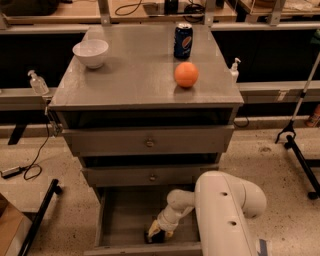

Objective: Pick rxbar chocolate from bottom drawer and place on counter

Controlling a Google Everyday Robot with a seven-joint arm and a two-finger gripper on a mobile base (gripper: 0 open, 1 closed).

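Rxbar (162, 238) grasp: our hand (157, 231) is at it in the drawer (115, 220), half open and closing; next, lift to worktop (135, 75)

Robotics lab or workshop, gripper (159, 231) lowered inside the open bottom drawer (122, 215) of a grey metal cabinet, speckled hard floor (260, 155) either side of it, black tripod stand legs (298, 156) off to its right, cable-strewn wooden workbench (60, 15) far beyond it.

bulky white rounded arm (227, 212), pale yellowish gripper (155, 232) in bottom drawer (120, 216)
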